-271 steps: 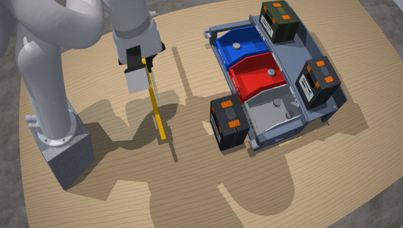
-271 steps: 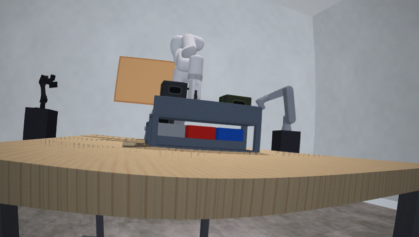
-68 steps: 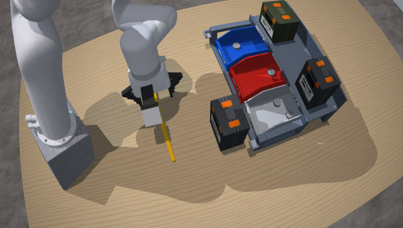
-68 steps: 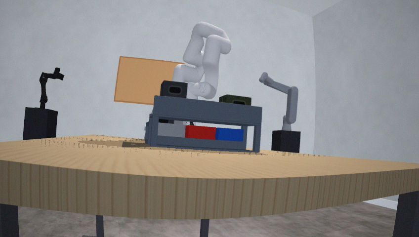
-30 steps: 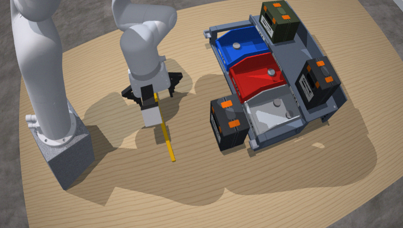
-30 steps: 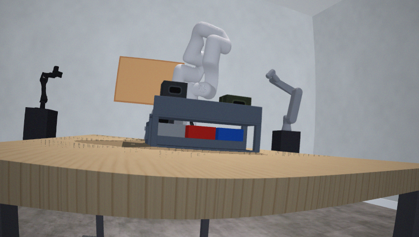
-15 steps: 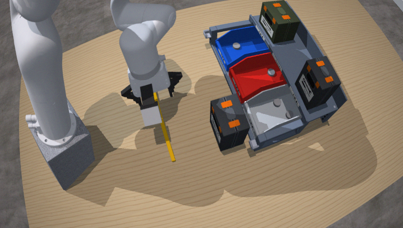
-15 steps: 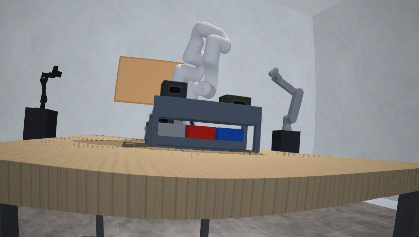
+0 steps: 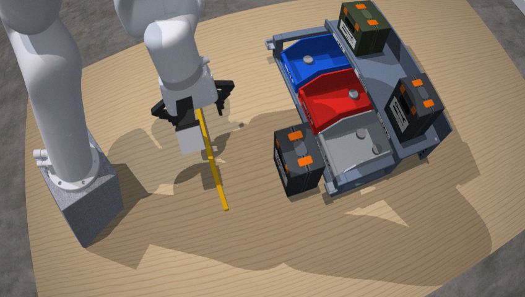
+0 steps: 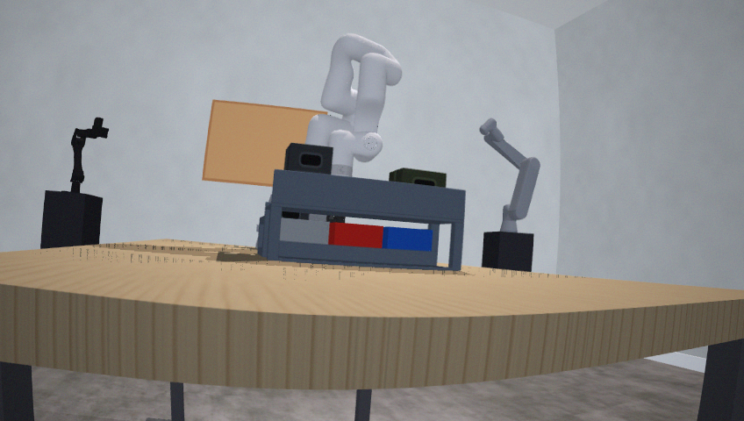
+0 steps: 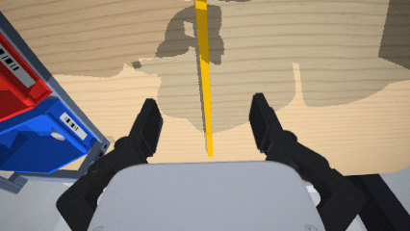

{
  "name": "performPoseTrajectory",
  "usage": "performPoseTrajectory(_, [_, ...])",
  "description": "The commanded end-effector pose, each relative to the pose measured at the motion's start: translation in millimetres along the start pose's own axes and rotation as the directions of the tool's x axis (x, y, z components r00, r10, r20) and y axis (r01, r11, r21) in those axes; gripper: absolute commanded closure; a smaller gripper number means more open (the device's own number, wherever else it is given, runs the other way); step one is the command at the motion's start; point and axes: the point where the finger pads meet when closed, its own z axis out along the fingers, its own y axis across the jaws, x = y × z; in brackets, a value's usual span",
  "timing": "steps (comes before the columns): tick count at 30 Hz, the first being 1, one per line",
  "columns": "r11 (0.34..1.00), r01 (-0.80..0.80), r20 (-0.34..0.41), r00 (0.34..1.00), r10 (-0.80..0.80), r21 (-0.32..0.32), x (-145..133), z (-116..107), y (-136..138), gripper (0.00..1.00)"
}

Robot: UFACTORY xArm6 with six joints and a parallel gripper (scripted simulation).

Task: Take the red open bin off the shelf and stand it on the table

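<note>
The red open bin (image 9: 333,97) (image 10: 354,234) (image 11: 14,91) sits on the lower level of the grey-blue shelf (image 9: 382,70) (image 10: 365,198) (image 11: 98,146), between a blue bin (image 9: 316,60) (image 10: 407,239) (image 11: 34,144) and a grey bin (image 9: 353,145) (image 10: 304,231). A grey round part (image 9: 353,94) lies in the red bin. My gripper (image 9: 191,102) (image 11: 204,107) is open and empty. It points down above the table (image 9: 257,239) (image 10: 365,292), well to the left of the shelf's open fronts. The shelf hides it in the exterior view.
A thin yellow stick (image 9: 213,165) (image 11: 204,48) lies on the table under the gripper. A dark toolbox (image 9: 298,158) stands on the table against the shelf's front corner. An olive toolbox (image 9: 363,27) (image 10: 418,177) and a dark toolbox (image 9: 414,106) (image 10: 308,158) stand on the shelf top. The arm's base (image 9: 80,198) is at the left.
</note>
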Motion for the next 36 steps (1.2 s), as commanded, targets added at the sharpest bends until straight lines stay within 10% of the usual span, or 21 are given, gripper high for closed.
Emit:
performPoseTrajectory(1, [1.0,-0.001,0.005,1.0,0.001,-0.009,0.1,-22.2,-1.3,0.0])
performPoseTrajectory(4, [1.0,-0.002,0.013,1.0,0.003,-0.026,0.5,-55.2,-2.2,0.0])
performPoseTrajectory(16, [1.0,-0.002,0.013,1.0,0.003,-0.026,0.5,-55.2,-2.2,0.0])
performPoseTrajectory(17, [0.996,-0.002,-0.029,1.0,0.005,0.093,0.3,-60.0,-2.2,0.0])
performPoseTrajectory(21, [1.0,-0.002,0.013,1.0,0.003,-0.026,0.8,-83.4,-3.1,0.0])
performPoseTrajectory(33, [1.0,-0.002,0.013,1.0,0.003,-0.026,0.8,-83.4,-3.1,0.0])
performPoseTrajectory(34, [0.994,-0.007,-0.073,0.997,0.015,0.113,0.2,-81.0,-3.0,0.0])
performPoseTrajectory(36, [0.999,-0.006,-0.03,1.0,0.008,0.043,0.6,-77.4,-2.9,0.0])
